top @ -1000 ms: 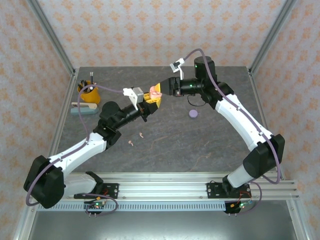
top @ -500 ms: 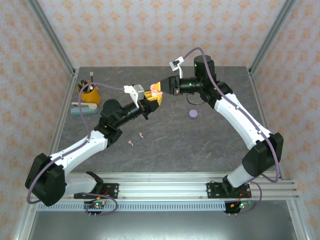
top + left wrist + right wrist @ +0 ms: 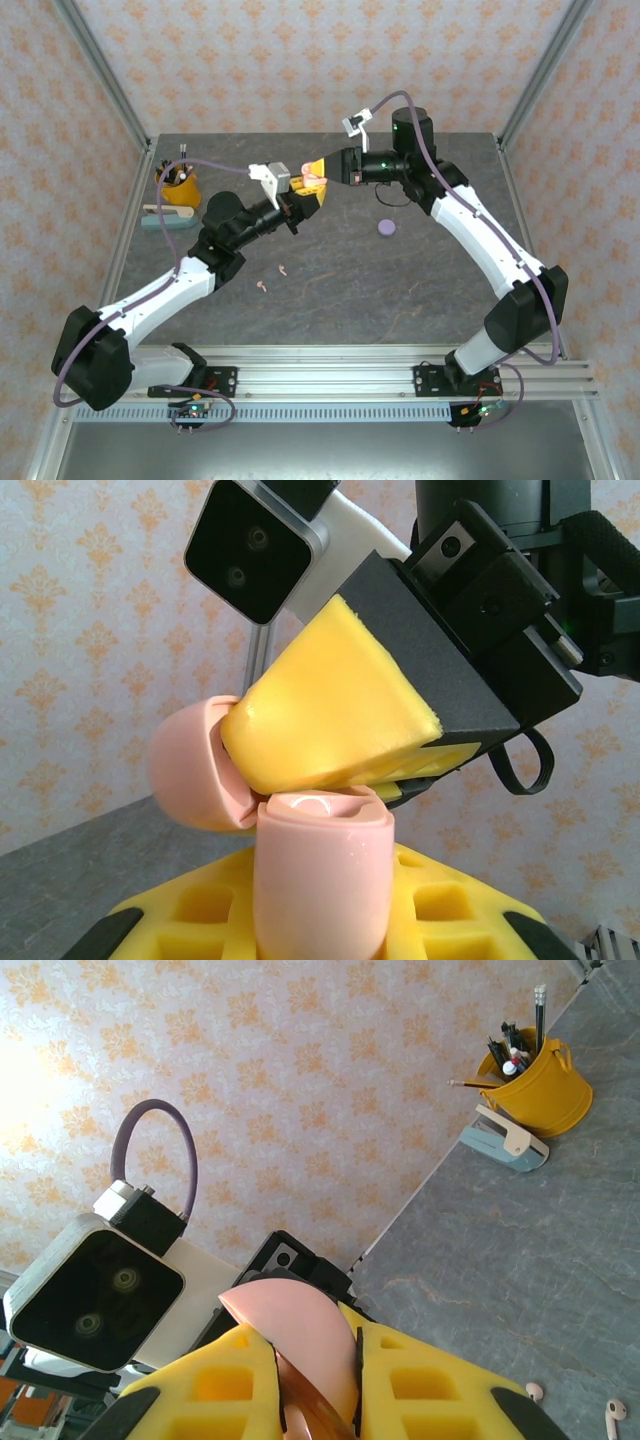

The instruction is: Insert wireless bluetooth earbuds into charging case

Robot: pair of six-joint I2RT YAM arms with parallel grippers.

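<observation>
Arms rise from a metal rail (image 3: 320,368) at the near edge and lean inward to meet in the air above the grey stone-patterned counter (image 3: 420,290). Just beyond the left arm's elbow, two pale pink earbuds (image 3: 283,269) lie loose on the counter, near each other and well apart from everything else.

Above and beyond them, the left end effector (image 3: 303,203) is clamped on the base of a pink charging case (image 3: 322,875), holding it off the counter. The right end effector (image 3: 316,173) has its yellow fingers closed onto the case's lid (image 3: 290,1325). Both arms have drifted a little towards the back.

This looks like the opening step. With the base held on one side and the lid pinched on the other, the case is already swung open. No earbud is inside yet, so the task appears to be at an early stage.

Further right on the counter sits a small lilac case (image 3: 386,227), closed. At the far left corner stand a yellow pen pot (image 3: 178,188) and, just before it, a pale blue stapler (image 3: 165,216). Wallpaper (image 3: 300,60) with an orange motif, framed by metal posts, closes off the back and sides.
</observation>
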